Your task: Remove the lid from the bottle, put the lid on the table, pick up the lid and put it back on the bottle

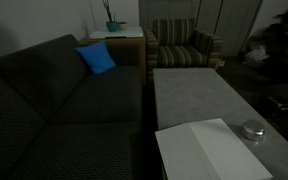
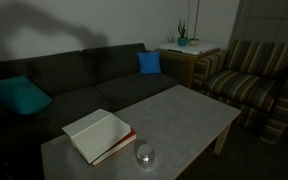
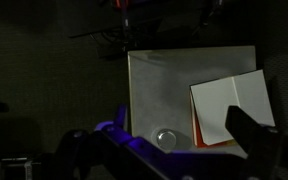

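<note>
The bottle [image 2: 145, 154] stands on the bench [image 2: 189, 108] near one edge, just beside an open book [image 2: 96, 133]. I see no loose lid anywhere on the bench, so I judge it is seated on the bottle, though both are too small and dim to tell apart. Either every step lies ahead of me or all are finished; I can't say which. I count one bottle, one book and one bench. My end effector [image 3: 177, 120] hangs high above, fingers apart and empty.
</note>
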`<state>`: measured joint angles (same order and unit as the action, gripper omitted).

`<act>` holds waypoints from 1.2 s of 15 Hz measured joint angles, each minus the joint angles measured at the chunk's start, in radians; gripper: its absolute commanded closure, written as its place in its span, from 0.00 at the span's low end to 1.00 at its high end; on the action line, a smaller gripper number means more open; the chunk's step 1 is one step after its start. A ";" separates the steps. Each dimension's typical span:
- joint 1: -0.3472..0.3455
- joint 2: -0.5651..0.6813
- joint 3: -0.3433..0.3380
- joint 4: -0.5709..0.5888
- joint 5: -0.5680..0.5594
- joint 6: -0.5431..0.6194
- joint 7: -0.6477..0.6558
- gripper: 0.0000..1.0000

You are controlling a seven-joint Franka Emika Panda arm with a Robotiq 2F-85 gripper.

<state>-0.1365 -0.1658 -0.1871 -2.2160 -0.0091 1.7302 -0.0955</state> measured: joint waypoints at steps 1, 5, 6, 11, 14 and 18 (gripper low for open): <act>0.000 0.000 0.000 0.001 0.000 0.000 0.000 0.00; 0.000 0.000 0.001 0.003 0.000 0.000 0.000 0.00; 0.000 0.003 0.002 0.003 -0.001 0.000 0.000 0.00; 0.008 0.095 0.010 0.029 0.000 0.000 -0.047 0.00; 0.011 0.237 0.020 0.089 0.012 -0.004 -0.123 0.00; 0.007 0.487 0.055 0.227 0.042 -0.015 -0.293 0.00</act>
<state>-0.1297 0.3217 -0.1322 -1.9889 0.0333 1.7157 -0.3884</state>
